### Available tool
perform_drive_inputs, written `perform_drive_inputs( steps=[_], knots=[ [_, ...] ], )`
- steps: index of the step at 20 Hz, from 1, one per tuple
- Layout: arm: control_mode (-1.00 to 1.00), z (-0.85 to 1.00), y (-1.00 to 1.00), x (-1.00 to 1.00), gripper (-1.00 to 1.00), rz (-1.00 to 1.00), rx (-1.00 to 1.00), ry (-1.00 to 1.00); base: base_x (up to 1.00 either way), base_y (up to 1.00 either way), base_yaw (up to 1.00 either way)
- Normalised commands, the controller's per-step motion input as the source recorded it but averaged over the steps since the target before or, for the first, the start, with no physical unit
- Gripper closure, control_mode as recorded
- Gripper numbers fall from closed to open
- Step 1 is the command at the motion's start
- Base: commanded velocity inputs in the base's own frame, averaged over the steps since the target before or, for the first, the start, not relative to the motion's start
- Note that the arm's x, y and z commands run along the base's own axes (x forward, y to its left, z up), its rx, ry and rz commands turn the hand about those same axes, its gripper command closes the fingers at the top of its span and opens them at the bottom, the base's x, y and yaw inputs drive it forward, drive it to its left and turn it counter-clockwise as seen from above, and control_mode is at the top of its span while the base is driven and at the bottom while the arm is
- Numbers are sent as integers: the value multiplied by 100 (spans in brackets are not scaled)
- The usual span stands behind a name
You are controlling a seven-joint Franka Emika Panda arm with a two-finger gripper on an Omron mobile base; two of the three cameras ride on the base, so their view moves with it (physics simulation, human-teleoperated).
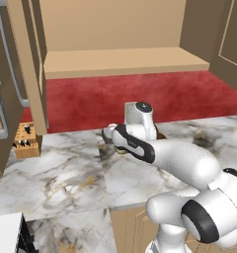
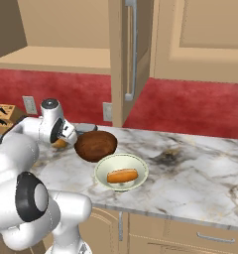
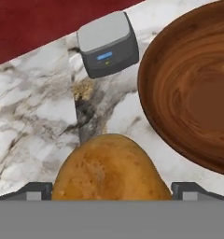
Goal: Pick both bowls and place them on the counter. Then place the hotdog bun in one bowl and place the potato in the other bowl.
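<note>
Reaching low over the marble counter, the claw stands spread wide with the potato between its tips, nothing pinched yet. To do it well: settle lower, centre on the lump, squeeze gently since it is round and may roll, then lift clear of the brown bowl's rim just to the right. The hand view alone gives the small grey device and the potato up close; the right base view shows the bun already lying in the white bowl, touching the brown one.
</note>
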Motion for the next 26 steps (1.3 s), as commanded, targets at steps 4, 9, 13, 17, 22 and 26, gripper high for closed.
perform_drive_inputs(
  steps=[4, 9, 13, 17, 22, 26],
  knots=[
    [-100, 31, -43, 0, 100, -2, -6, 0, 0, 0, 0],
    [-100, 26, -48, 0, 100, -3, -6, 0, 0, 0, 0],
    [-100, 16, -48, 0, 100, -3, -5, 0, 0, 0, 0],
    [-100, 2, -37, 6, 100, -4, -9, 0, 0, 0, 0],
    [-100, -21, -26, 11, 100, -4, -10, 0, 0, 0, 0],
    [-100, -26, -25, 8, 100, -1, -2, 0, 0, 0, 0]
  ],
)
